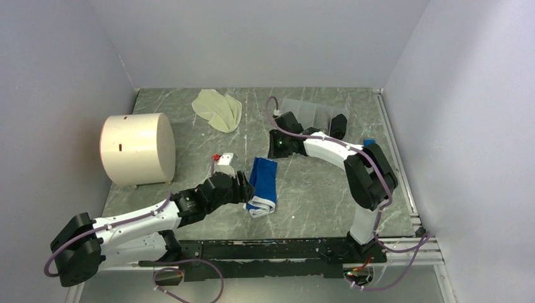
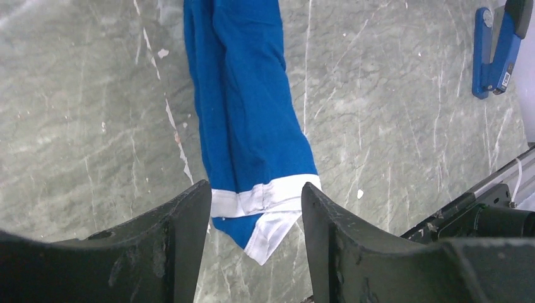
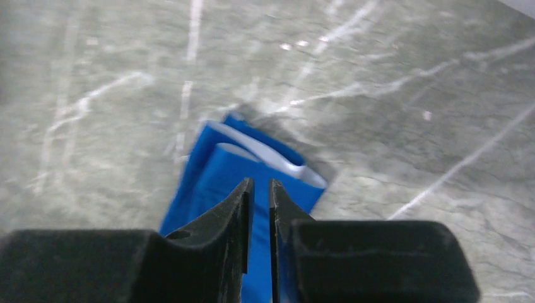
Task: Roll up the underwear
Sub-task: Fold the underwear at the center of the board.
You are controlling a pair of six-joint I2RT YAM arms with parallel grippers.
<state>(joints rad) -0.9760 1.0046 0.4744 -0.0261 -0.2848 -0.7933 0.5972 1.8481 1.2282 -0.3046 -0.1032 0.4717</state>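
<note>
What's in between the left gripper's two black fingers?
The white-edged end of the blue underwear lies between those open fingers, seen in the left wrist view.

This is a robotics lab test cell. A grey marble-patterned worktop [image 1: 315, 211] is boxed in along its far, left and right edges by plain pale partition walls [image 1: 252, 38]. Two white-and-black robot arms [image 1: 132, 224] are bolted to a metal rail [image 1: 271, 249] at the near edge.

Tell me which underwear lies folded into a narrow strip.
The blue underwear with white edging, mid-table; the cream underwear lies crumpled farther back.
</note>
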